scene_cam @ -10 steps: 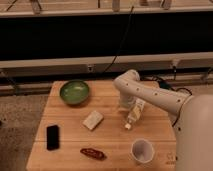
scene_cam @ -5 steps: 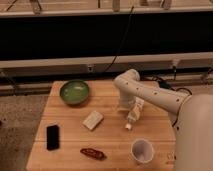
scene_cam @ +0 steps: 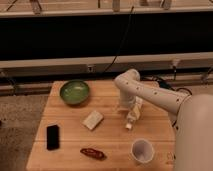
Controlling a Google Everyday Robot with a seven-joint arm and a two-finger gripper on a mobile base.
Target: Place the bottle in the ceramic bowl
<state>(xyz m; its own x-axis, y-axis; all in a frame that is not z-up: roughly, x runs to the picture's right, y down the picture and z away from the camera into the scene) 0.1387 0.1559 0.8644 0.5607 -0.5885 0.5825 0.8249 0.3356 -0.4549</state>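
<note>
Light wooden planking is seen as the table [scene_cam: 70,134], backed by a dark wall. At its far left the round, glossy green ceramic bowl [scene_cam: 75,93] is set. The small clear plastic bottle [scene_cam: 132,118] is found right of centre, tilted with its white cap toward the near edge, directly beneath the gripper [scene_cam: 129,106]. The jaws are spread wide about the bottle's far end; a grip cannot be confirmed.

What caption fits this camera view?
Open gripper at the bottle on the wooden table; the green ceramic bowl sits empty near the table's far corner.
</note>
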